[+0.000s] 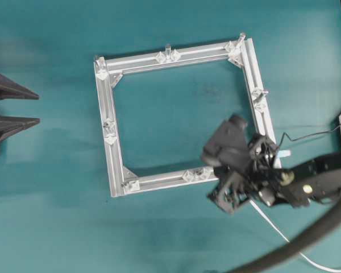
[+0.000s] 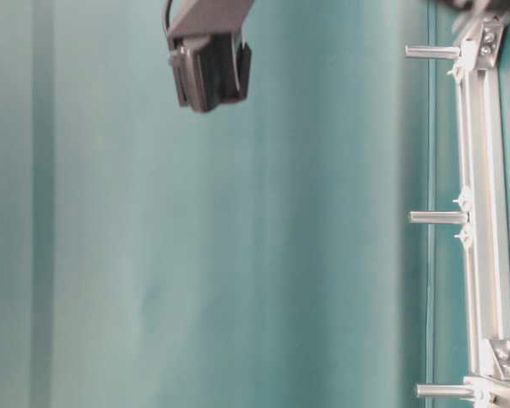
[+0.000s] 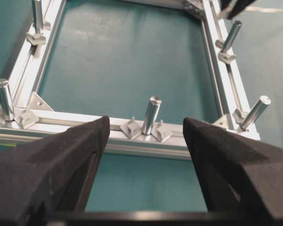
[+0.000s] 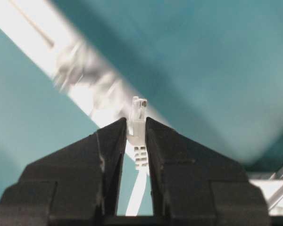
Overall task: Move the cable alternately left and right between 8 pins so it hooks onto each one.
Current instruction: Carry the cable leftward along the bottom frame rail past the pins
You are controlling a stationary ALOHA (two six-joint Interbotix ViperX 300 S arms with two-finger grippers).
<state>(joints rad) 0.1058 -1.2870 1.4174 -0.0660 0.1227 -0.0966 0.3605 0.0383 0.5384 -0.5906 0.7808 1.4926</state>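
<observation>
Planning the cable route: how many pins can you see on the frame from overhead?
7 pins: top-left corner, top middle, top-right corner, right side, left side, bottom-left corner, bottom middle. The right gripper covers the bottom-right corner, so one may be hidden.

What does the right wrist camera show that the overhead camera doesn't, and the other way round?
Only the right wrist view shows the right hand pinching the cable's plug between its fingers. Only the overhead view shows the whole square frame, its pins, and the left hand waiting open at the left edge. Both show the white cable and green tabletop.
</observation>
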